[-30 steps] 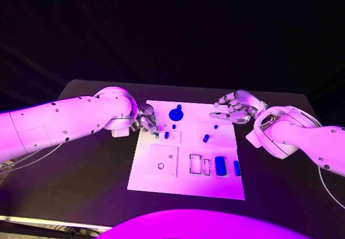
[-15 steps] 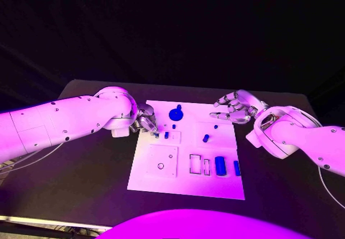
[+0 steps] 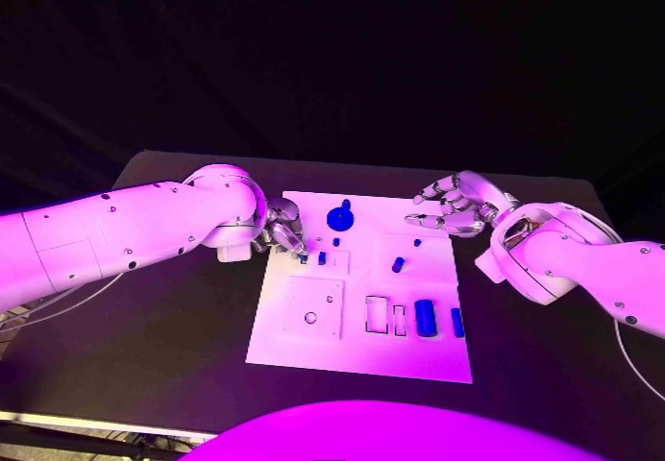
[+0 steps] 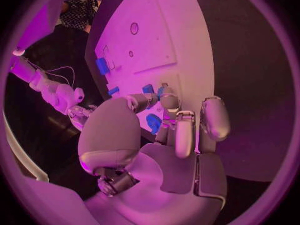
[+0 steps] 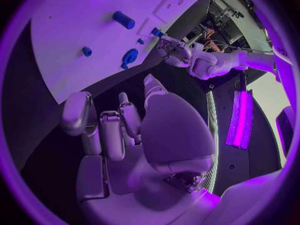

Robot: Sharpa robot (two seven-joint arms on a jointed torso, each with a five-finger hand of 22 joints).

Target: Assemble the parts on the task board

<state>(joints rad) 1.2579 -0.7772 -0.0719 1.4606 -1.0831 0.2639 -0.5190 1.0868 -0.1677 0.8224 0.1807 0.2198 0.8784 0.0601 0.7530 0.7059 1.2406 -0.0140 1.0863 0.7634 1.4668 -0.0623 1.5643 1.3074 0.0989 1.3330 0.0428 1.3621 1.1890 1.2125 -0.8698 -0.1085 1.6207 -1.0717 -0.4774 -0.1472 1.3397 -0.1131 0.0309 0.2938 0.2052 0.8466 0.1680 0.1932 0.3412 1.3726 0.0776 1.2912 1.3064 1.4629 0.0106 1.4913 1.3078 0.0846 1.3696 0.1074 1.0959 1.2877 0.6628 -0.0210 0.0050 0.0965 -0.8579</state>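
The white task board [image 3: 307, 348] lies in the middle of the black table. On it are a round blue part [image 3: 339, 219], small blue pegs [image 3: 398, 264] and two blue blocks [image 3: 426, 318]. My left hand [image 3: 282, 235] hovers at the board's upper left edge with its fingers curled. A small blue part [image 4: 154, 122] shows between its thumb and fingers, and another peg [image 4: 148, 88] stands just past the fingertips. My right hand [image 3: 451, 211] hangs over the board's upper right corner, fingers apart and holding nothing. The right wrist view shows the round part [image 5: 129, 57] beyond its fingers [image 5: 112, 135].
A raised square plate [image 3: 312, 309] with a small hole sits on the board's lower left. Narrow empty slots [image 3: 376, 315] lie beside the blue blocks. The black table [image 3: 166, 327] extends on both sides of the board.
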